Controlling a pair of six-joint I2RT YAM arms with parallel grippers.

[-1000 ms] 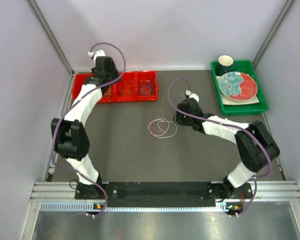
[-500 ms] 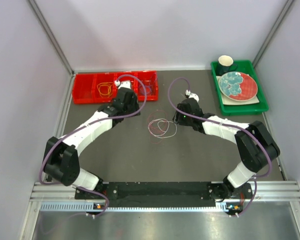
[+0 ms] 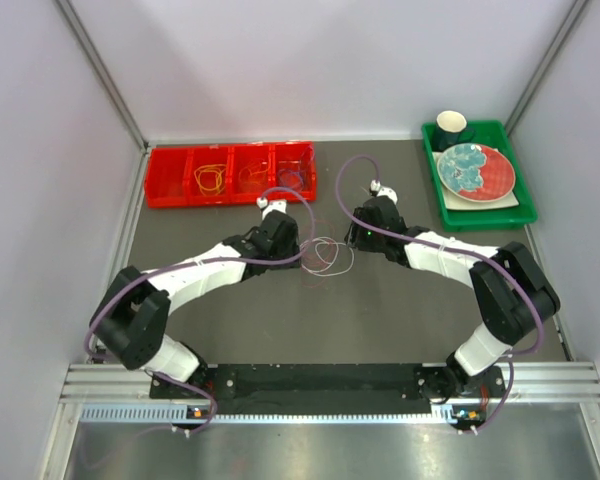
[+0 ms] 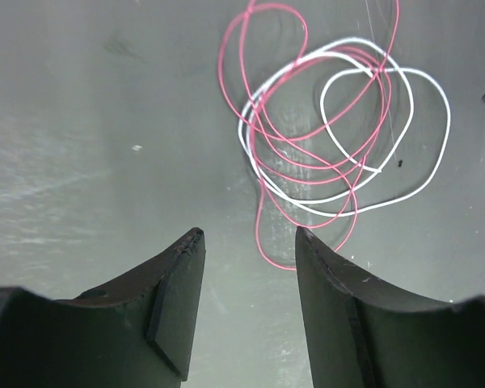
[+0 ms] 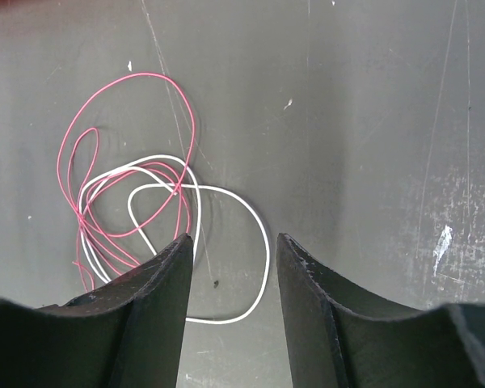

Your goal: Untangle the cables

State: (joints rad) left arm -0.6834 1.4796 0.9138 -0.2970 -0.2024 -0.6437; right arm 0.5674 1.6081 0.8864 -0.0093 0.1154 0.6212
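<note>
A tangle of two cables [image 3: 325,255], one red and one white, lies flat on the dark table at mid-field. In the left wrist view the red cable [image 4: 223,56] loops through the white cable [image 4: 447,121] just ahead of my left gripper [image 4: 248,234], which is open and holds nothing. My left gripper [image 3: 300,249] stands at the tangle's left edge, my right gripper [image 3: 352,238] at its right edge. The right gripper [image 5: 234,237] is open above the white cable [image 5: 226,190], beside the red cable [image 5: 145,75]. Nothing is gripped.
A red compartment tray [image 3: 180,202] at the back left holds a yellow cable [image 3: 210,178], an orange cable [image 3: 252,175] and a purple cable [image 3: 292,178]. A green tray [image 3: 525,215] at the back right carries a plate [image 3: 475,170] and a cup [image 3: 451,127].
My left arm has swung from over the red tray down to the left side of the tangle, its jaws narrowing a little. The right arm and the cables have not moved.
</note>
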